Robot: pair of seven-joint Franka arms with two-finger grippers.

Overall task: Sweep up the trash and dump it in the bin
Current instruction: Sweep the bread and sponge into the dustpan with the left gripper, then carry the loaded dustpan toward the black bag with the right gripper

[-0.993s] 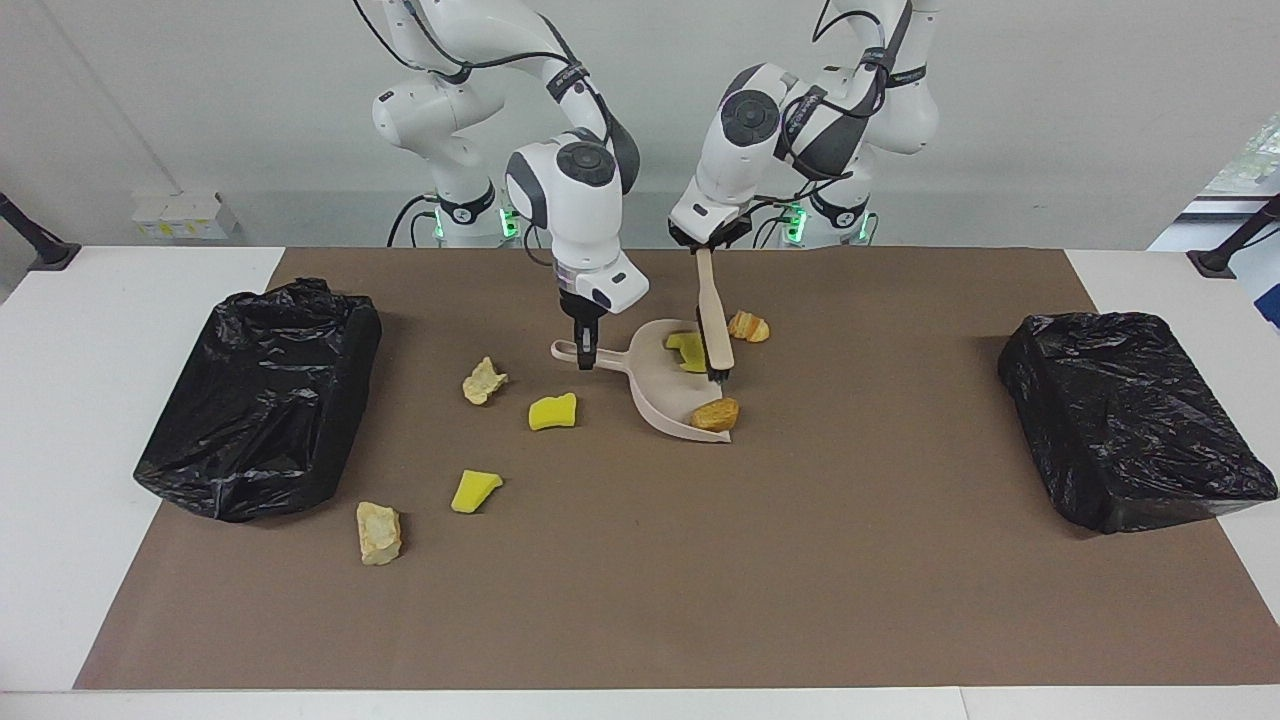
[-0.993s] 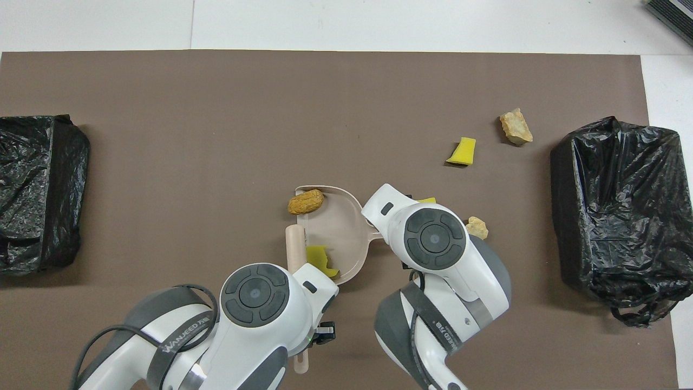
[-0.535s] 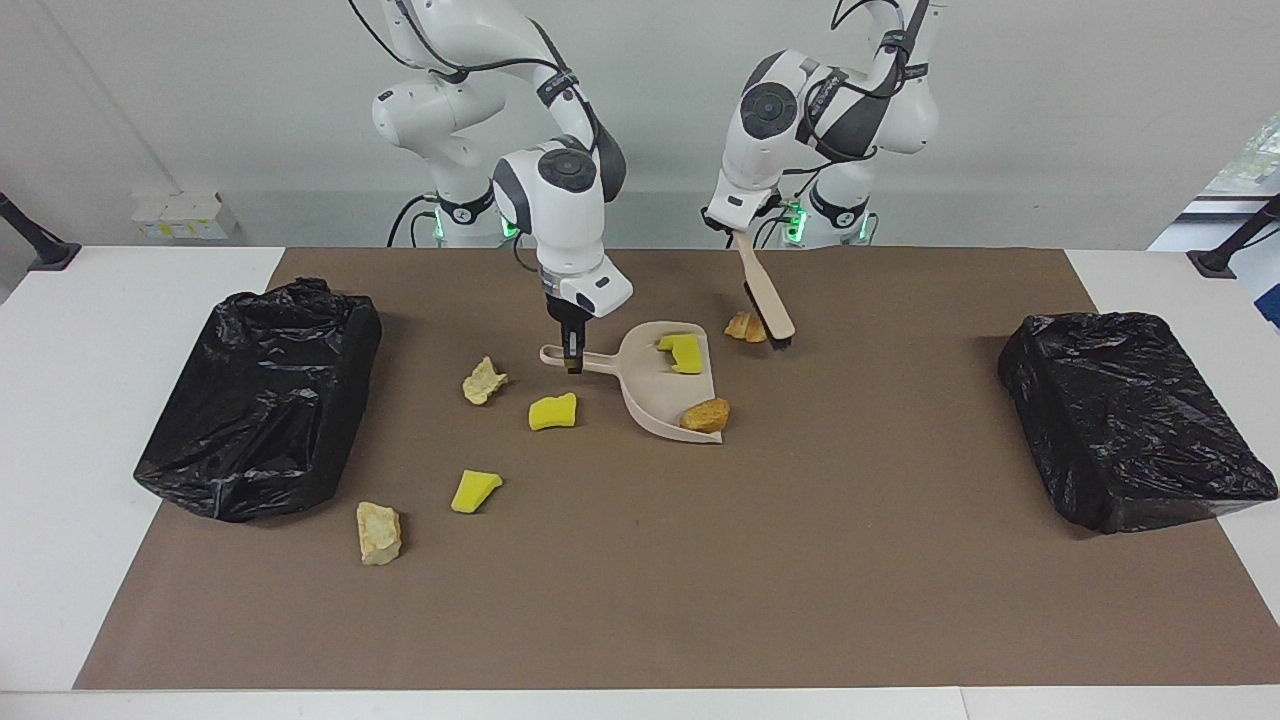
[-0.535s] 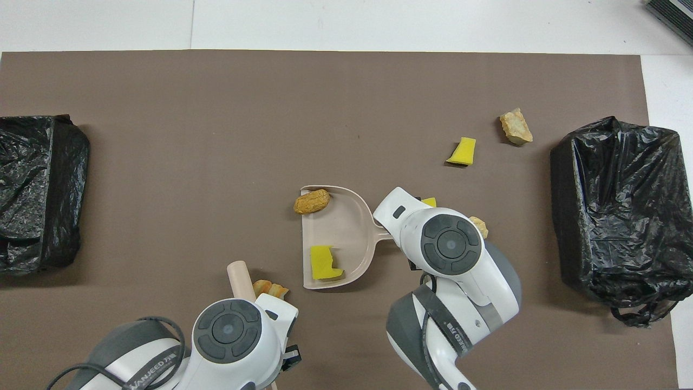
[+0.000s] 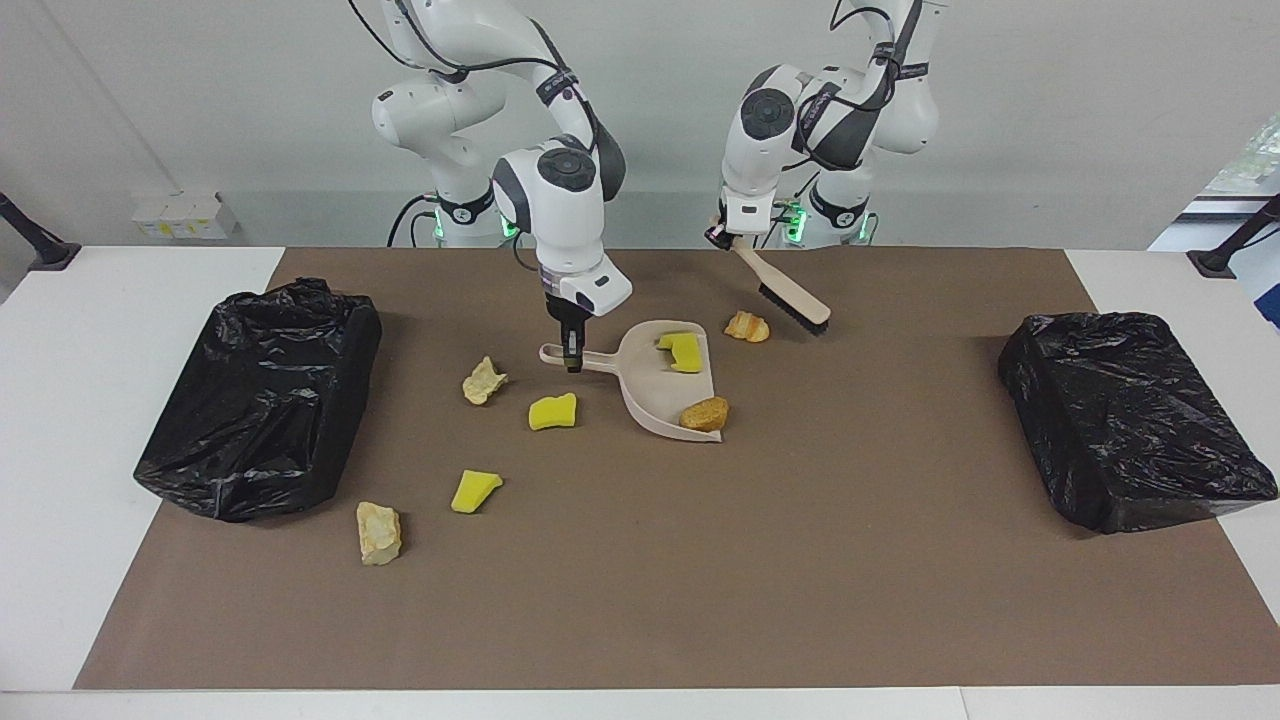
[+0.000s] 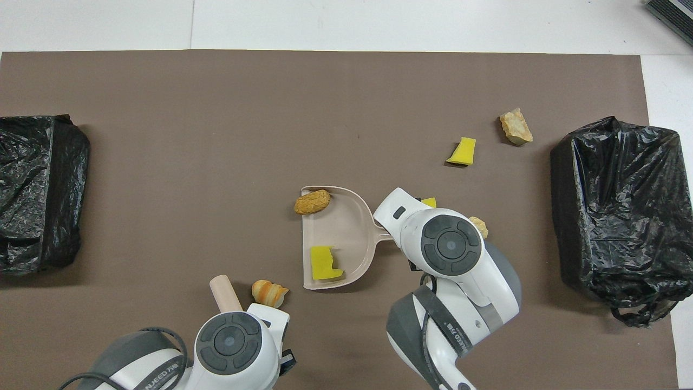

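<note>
The brush (image 5: 790, 297) has swung away from the dustpan (image 5: 655, 392). The left gripper (image 5: 722, 236) holds its handle, arm bent high. The right gripper (image 5: 571, 352) pinches the dustpan's handle, pointing straight down.

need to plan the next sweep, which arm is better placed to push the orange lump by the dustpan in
Left. Its gripper holds the brush raised beside the orange lump; the right gripper is busy on the dustpan handle.

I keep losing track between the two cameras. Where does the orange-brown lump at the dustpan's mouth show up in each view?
Facing view: orange-brown lump sits at the dustpan mouth corner, near picture centre.
Overhead view: same lump at the dustpan mouth's upper corner, just above centre.
Shared landmark: yellow sponge piece inside the dustpan.
</note>
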